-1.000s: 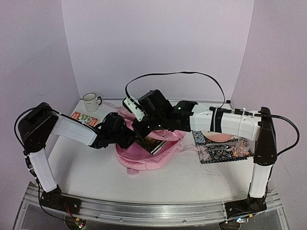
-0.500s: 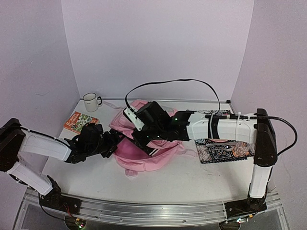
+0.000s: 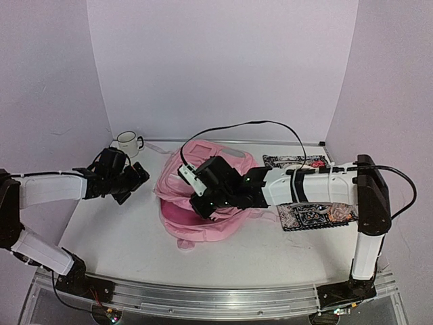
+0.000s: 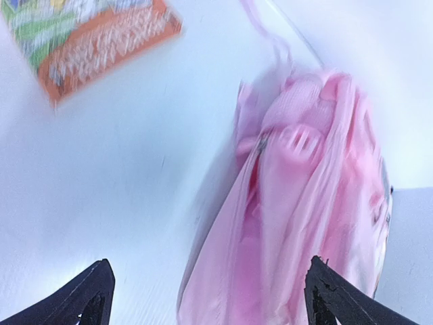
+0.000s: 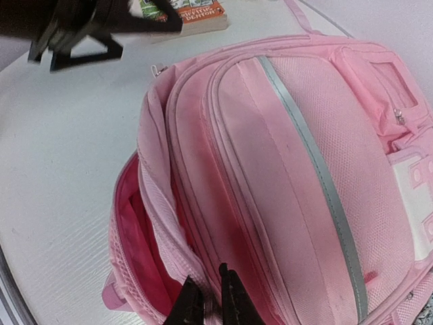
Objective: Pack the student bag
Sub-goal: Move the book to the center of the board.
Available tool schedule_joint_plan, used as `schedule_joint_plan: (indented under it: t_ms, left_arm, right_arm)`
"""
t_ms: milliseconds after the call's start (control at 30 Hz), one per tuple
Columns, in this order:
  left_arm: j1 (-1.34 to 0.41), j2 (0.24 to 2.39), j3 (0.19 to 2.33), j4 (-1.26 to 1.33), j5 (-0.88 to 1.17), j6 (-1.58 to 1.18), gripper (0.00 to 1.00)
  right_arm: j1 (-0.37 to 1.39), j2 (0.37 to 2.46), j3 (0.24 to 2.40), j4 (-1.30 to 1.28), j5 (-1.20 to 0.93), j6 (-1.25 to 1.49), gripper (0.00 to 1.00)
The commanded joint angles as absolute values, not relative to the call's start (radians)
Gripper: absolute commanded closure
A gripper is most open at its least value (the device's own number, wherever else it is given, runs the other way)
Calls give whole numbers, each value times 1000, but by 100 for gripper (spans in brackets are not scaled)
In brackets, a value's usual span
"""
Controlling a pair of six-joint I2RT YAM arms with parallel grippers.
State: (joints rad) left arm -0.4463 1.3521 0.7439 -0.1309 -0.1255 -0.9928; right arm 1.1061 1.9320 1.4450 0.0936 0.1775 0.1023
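Observation:
The student bag (image 3: 203,229) is a big pink backpack lying mid-table, its main compartment gaping toward the left. My right gripper (image 3: 203,203) sits at that opening. In the right wrist view its jaws (image 5: 208,274) stand nearly together, a thin slit between them at the bag's (image 5: 270,169) zipped rim. Whether the rim is pinched I cannot tell. My left gripper (image 3: 128,177) hovers at the far left, away from the bag, wide open with nothing between its fingers (image 4: 210,261). The bag (image 4: 304,189) fills the right of its blurred view.
An orange-edged book (image 4: 95,40) lies flat on the table left of the bag, also in the right wrist view (image 5: 193,12). A white mug (image 3: 126,143) stands at the back left. Patterned flat items (image 3: 314,215) lie right of the bag. A black cable arcs over it.
My left arm drew back from the bag's mouth to the far left and opened wider. The book seen in the bag's mouth no longer shows. My right gripper sank onto the opening.

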Motion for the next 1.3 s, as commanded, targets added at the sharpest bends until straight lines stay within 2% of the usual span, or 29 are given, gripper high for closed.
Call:
schedule_joint_plan:
  t_ms: [0,167,367,467,600,800,933,1167,1267]
  left_arm:
    - [-343,1458,908,-272,-158,-846,0]
    - [-270,1682,1148,-402,-184,-739,1]
    - [-252,1907,1419,-545,-352,-669,1]
    - [-238,2001,1521,-588,-399,-652,1]
    - [-211,2089,1629,-610,-449,-644,3]
    - [-163,2216,1753,-628,-406,-613,10]
    - [-161,2233,1743,-635,-348,-596,18]
    - [-177,2146,1540,-633,-175,-594,36]
    - [-231,2051,1400,-630,-164,-595,38]
  right_arm:
    - [1100,1919,1414,99,139,129,85]
    - [1101,1901,1382,135,97,141,70]
    - [1101,1878,1359,159,103,125,50]
    - [1101,1867,1344,169,113,121,38]
    - [1101,1856,1326,180,135,117,28]
    - [1101,1855,1318,187,154,114,23]
    - [1101,1855,1316,190,166,113,22]
    - [1101,1867,1328,198,162,104,21]
    - [1100,1867,1329,204,165,102,21]
